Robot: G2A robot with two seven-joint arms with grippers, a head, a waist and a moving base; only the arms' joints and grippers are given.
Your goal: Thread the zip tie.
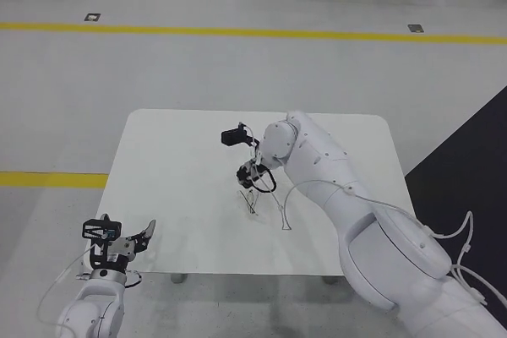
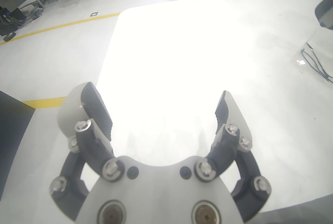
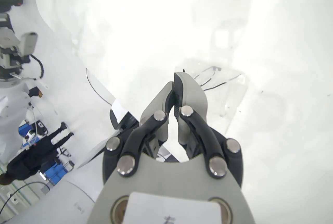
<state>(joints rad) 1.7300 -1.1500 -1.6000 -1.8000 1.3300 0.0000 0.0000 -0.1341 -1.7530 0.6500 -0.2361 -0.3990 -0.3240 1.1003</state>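
1. The white table (image 1: 177, 160) carries the work. The task's things sit near its middle, and its near-left corner is bare.
2. The right gripper (image 3: 174, 81) hangs low over the middle of the table, pointing down at a clear plastic bag (image 3: 230, 97). Its fingers are pressed together at the tips, right at the bag's edge. I cannot tell whether a tie or a fold of plastic is pinched between them. The low, closed posture suggests it is picking at the bag's contents.
3. The left gripper (image 2: 157, 89) sits over the near-left corner of the table, well apart from the bag, with its fingers spread wide and nothing between them. My guess is that it waits there to take the other end of a tie once one is drawn out, since threading needs two holds.
4. The clear plastic bag lies flat on the table just beside the right fingertips. Being transparent, it shows what is inside.
5. The black zip ties (image 3: 221, 84), thin curved strips, lie inside the bag. Their number is too fine to count, and none looks threaded yet, so the task appears to be at its start.
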